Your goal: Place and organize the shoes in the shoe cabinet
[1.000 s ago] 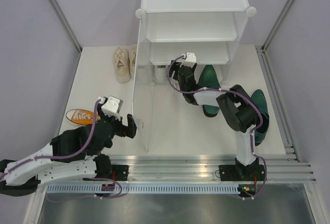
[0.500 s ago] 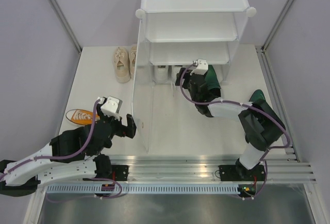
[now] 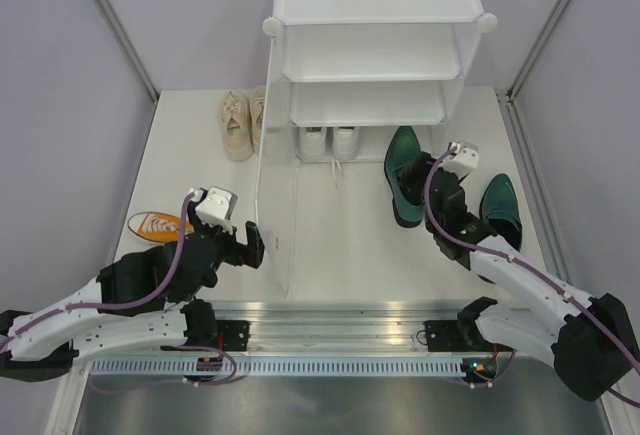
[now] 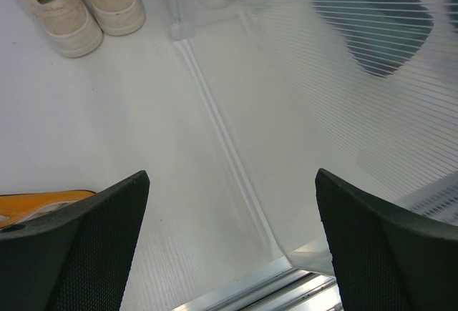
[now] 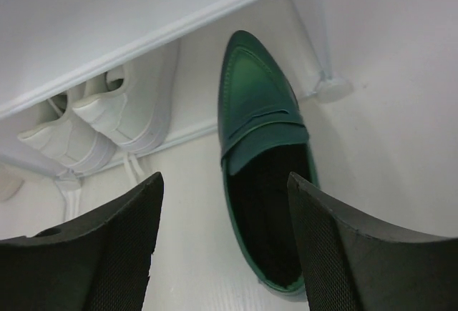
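The white shoe cabinet point(image 3: 375, 50) stands at the back. A white pair of shoes point(image 3: 330, 141) sits in its bottom tier. One dark green heel point(image 3: 403, 167) lies with its toe just under the lowest shelf point(image 5: 107, 11), and the other point(image 3: 500, 210) is outside on the right. My right gripper point(image 3: 432, 183) hovers open over the near heel point(image 5: 261, 111), its fingers either side of the shoe's opening. Raised beside the cabinet's left panel point(image 4: 343, 75), my left gripper point(image 3: 248, 240) is wide open and holds nothing. Cream sneakers point(image 3: 240, 123) and an orange sneaker point(image 3: 155, 223) lie to the left.
Grey walls close in the white floor on both sides. A metal rail point(image 3: 400, 315) runs along the near edge by the arm bases. The cabinet's translucent left panel stands between my left arm and the tiers.
My right arm has drawn back out of the cabinet's bottom tier and swung right, over the green heel, with its jaws a little narrower. The left arm has not moved.
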`<state>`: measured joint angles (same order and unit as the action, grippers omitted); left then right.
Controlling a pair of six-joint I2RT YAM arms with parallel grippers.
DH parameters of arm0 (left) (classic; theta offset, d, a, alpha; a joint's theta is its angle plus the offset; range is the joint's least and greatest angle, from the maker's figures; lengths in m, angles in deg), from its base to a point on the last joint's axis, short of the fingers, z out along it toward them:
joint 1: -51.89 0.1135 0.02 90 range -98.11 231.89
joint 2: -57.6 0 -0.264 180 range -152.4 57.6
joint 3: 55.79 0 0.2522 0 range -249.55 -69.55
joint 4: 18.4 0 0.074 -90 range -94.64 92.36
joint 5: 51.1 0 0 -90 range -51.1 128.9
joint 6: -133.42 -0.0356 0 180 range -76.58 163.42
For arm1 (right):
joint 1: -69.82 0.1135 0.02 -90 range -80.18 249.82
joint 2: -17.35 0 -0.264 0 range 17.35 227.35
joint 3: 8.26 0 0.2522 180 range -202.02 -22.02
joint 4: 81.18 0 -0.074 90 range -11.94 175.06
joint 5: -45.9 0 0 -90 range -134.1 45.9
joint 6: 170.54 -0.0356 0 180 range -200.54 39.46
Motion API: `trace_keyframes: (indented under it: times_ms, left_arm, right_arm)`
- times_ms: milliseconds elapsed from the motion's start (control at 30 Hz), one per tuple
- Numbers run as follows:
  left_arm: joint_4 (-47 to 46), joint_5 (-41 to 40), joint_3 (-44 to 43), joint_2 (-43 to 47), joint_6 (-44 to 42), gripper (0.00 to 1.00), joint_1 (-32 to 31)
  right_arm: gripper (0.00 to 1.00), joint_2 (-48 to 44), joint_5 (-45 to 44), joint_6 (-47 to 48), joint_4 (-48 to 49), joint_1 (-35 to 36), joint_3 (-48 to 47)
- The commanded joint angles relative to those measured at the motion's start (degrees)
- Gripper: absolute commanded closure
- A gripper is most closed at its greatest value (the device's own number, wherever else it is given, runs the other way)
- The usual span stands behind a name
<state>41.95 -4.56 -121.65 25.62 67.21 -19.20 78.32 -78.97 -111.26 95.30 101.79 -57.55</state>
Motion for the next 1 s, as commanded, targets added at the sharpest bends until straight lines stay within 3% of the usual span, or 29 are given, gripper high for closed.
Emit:
trace_keyframes:
  times_ms: [0,300,400,533,600,633,667,967]
  left_arm:
    - [-1.59,-0.92,0.33,-0.36,-1.82,0.00,0.25]
    - [-1.68,-0.40,0.42,-0.27,-1.82,0.00,0.25]
    - [-1.59,-0.05,0.42,-0.27,-1.82,0.00,0.25]
    - [-1.68,0.05,0.42,0.08,-1.91,0.00,0.16]
    - [-1.68,0.13,0.42,0.17,-1.91,0.00,0.25]
    - [-1.68,0.13,0.42,0.26,-1.91,0.00,0.25]
    - [-1.68,0.22,0.42,0.43,-1.91,0.00,0.25]
    - [-1.76,0.57,0.42,0.87,-1.91,0.00,0.25]
  right_arm:
    - [0.26,-2.17,-0.21,-6.54,-9.97,-3.04,3.61]
    - [0.27,6.68,12.98,-7.69,-2.96,-11.83,5.03]
    - [0.36,11.69,14.83,-6.64,-1.71,-13.24,2.93]
    - [0.71,14.44,15.80,-6.98,-1.63,-13.60,0.73]
    - [0.81,14.96,16.06,-7.33,-1.28,-13.60,-0.41]
    - [0.94,15.14,16.06,-7.60,-1.28,-13.60,-0.94]
    - [0.98,15.49,16.06,-7.69,-1.28,-13.60,-1.99]
    - [0.99,20.15,14.31,-9.18,-1.54,-13.60,-10.95]
